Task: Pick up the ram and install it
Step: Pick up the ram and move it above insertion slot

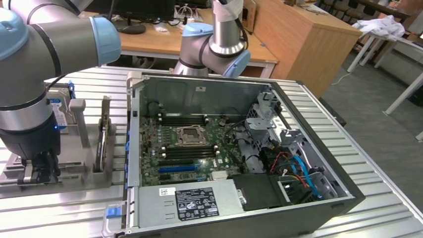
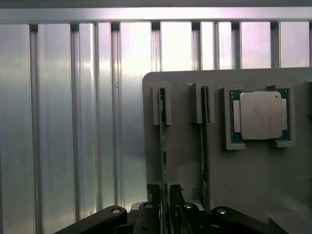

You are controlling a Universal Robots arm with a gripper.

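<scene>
Closest to the lens in the wrist view, the black tool point(image 2: 165, 190) has its two fingers point(image 2: 154, 191) apart, one on each side of the ram point(image 2: 163, 141). The stick passes between them, and a thin gap shows beside it, so they flank it rather than pinch it. The ram stands on its long edge in a grey fixture plate point(image 2: 253, 185), its far end seated in a raised bracket point(image 2: 157, 105). A second green stick point(image 2: 204, 146) runs parallel just beside it in its own bracket. Next to that, a silver-topped processor chip point(image 2: 260, 115) sits in a square recess. The plate lies on the ribbed aluminium bench point(image 2: 73, 122).

In the exterior view the arm point(image 1: 39, 49) takes up the upper left of the frame, with the tool lowered onto the fixture plate at lower left. A hard drive point(image 1: 61, 111) with a blue label stands on edge behind the arm. An open computer case point(image 1: 198, 91) fills the centre of the frame, its motherboard point(image 1: 152, 148) facing up, with black memory slots point(image 1: 182, 120) beside the processor socket point(image 1: 188, 134). The ram is in the fixture, well apart from those slots.
</scene>
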